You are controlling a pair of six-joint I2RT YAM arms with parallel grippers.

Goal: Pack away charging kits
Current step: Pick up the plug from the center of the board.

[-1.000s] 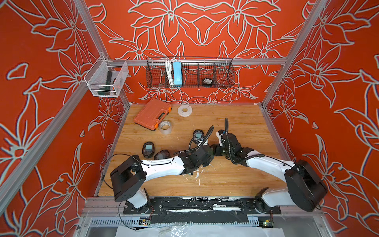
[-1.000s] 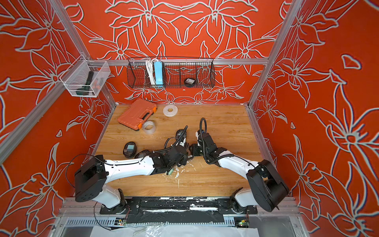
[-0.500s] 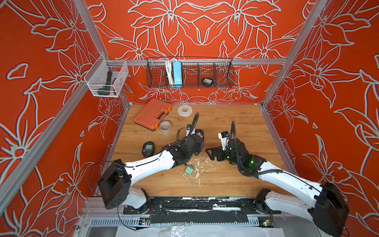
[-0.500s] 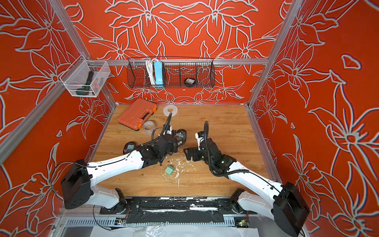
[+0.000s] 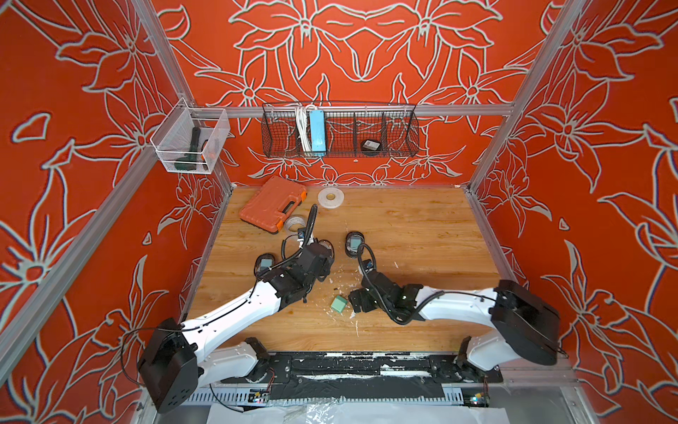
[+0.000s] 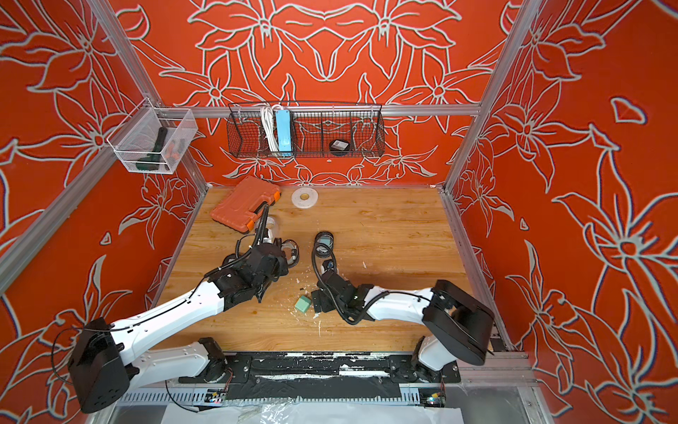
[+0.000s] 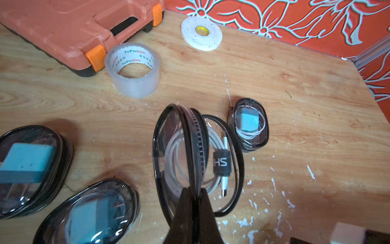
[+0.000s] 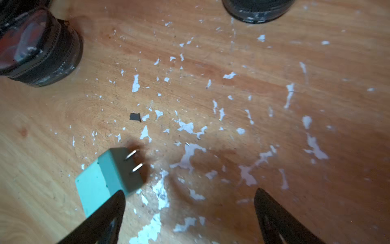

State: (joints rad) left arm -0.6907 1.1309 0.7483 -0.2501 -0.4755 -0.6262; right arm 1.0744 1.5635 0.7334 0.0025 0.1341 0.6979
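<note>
Three closed oval black-rimmed clear-topped pouches around the open pouch look packed. The left gripper pinches the open pouch's lid (only a white coiled cable inside). Its teal cube plug adapter lies loose on the wooden worktop near that pouch, at the spread right gripper.

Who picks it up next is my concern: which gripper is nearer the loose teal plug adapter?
Right. The right gripper stands open with one finger right beside the plug adapter; the left gripper is farther off, shut on the rim of the open pouch.
</note>
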